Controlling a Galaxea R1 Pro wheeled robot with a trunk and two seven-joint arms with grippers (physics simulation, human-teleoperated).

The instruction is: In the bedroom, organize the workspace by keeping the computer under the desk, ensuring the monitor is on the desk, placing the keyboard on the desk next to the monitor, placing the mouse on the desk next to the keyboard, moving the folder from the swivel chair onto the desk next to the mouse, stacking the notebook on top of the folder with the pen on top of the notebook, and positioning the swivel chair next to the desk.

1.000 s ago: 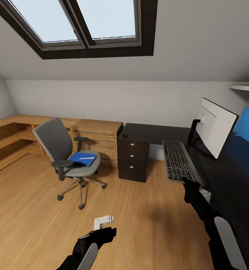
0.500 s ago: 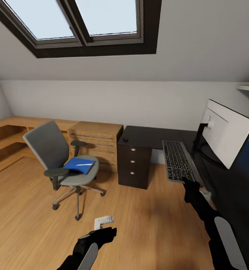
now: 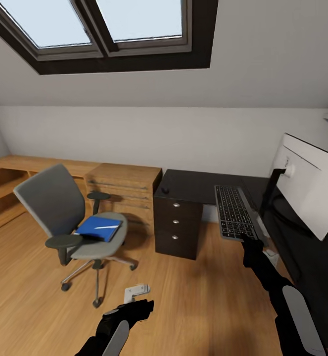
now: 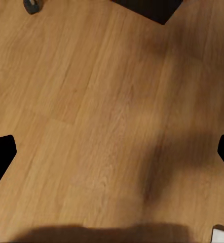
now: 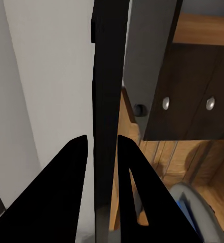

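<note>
At the near right of the head view, the right gripper is clamped on the near edge of the keyboard, holding it in the air over the gap between the floor and the desk. In the right wrist view, its two dark fingers pinch the keyboard's thin edge between them. The keyboard hangs beside the desk's black top, not yet laid on it.

Near the bottom centre, the left gripper hovers over bare wood floor, holding nothing; its fingers sit wide apart at the edges of the left wrist view. The small white piece just beyond it is part of the gripper itself.

To the right, the monitor stands on the desk, its white back showing. That part looks done.

Farther left, the swivel chair stands apart from the desk, in front of a low wooden cabinet. The blue folder lies on its seat, with the pale pen resting on top.

A small dark object sits on the desk's far left corner, perhaps the mouse. Judging from this, the keyboard, folder, pen, notebook and chair all remain to be placed.
</note>
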